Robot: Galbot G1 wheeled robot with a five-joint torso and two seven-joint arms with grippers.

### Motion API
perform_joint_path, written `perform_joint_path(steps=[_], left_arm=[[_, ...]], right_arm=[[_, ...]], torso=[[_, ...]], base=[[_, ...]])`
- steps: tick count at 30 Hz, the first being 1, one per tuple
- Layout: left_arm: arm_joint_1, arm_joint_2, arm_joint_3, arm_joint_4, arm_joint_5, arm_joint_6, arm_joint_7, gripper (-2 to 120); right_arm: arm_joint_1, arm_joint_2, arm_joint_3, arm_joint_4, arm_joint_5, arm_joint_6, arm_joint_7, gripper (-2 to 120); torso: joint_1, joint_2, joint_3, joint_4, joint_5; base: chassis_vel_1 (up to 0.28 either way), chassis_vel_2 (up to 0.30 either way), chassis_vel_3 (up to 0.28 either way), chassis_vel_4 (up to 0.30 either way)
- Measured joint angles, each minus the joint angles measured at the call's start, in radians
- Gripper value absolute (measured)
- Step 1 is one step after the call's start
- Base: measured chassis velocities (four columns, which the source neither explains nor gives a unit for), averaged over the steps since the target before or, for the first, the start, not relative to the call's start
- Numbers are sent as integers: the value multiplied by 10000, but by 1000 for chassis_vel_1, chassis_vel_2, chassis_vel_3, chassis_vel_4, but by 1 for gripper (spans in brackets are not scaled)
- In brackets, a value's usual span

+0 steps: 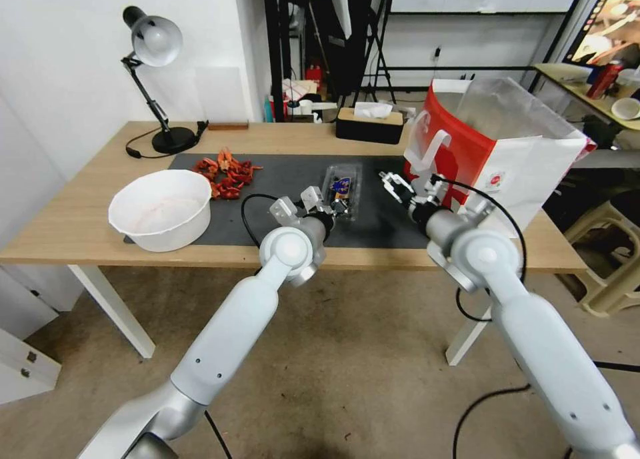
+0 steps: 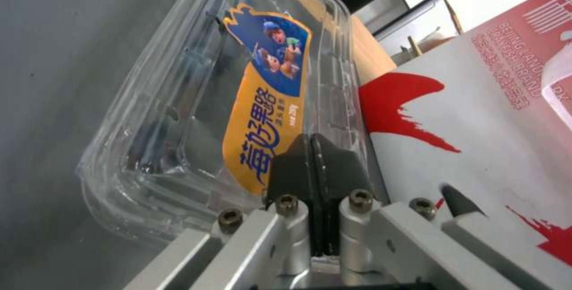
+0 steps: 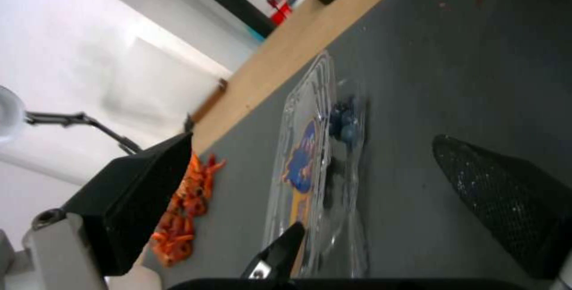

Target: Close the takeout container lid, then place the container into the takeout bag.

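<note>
The left gripper (image 1: 331, 208) is seen at the near end of the takeout container (image 1: 342, 190), its 2 black fingers (image 2: 313, 165) pressed flat together with nothing visible between them, their tips resting on the clear lid (image 2: 238, 102) close to the yellow and blue label (image 2: 271, 102). The lid appears to be lying down over the tray, though whether its rim is snapped shut cannot be told. Dark berries are glimpsed through the plastic. Under the container, a dark mat (image 1: 267, 226) is spread over a wooden table (image 1: 80, 212).

Just to that gripper's right, the right gripper (image 1: 393, 184) is held low over the mat with its fingers (image 3: 137, 200) spread wide and empty, beside the container but not touching it. Directly beyond and to the right of it, the takeout bag (image 1: 507, 159) is standing upright and open, red and white, with silvery lining showing.

To the left gripper's left, a white bowl (image 1: 161, 209) and a heap of red crayfish (image 1: 225, 172) are found, well apart from the container.

As a judgement: if pressure is applied at only 1 end, the light container may slide or tip on the mat, or the lid may spring open again. A lift with an unlatched lid could spill the berries, and the bag's handles could catch the container.
</note>
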Motion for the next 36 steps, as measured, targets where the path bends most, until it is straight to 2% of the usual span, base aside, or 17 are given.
perform_joint_path(steps=[13,27,36], left_arm=[[76,28,-50,53,-2,-33,38,0],[123,7,-29,0,3,-72,33,0],[136,13,-21,-35,12,-77,46,0]], right_arm=[[1676,709,-791,-1774,448,-2309,1212,100],[2433,924,-919,-2509,1248,-3558,1974,100],[2738,1117,-1084,-2996,1294,-3755,1901,100]], torso=[[-2,0,-1,0,2],[-1,2,-1,-2,1],[-2,1,-1,-1,2]], base=[[0,0,0,0],[0,0,0,0],[0,0,0,0]])
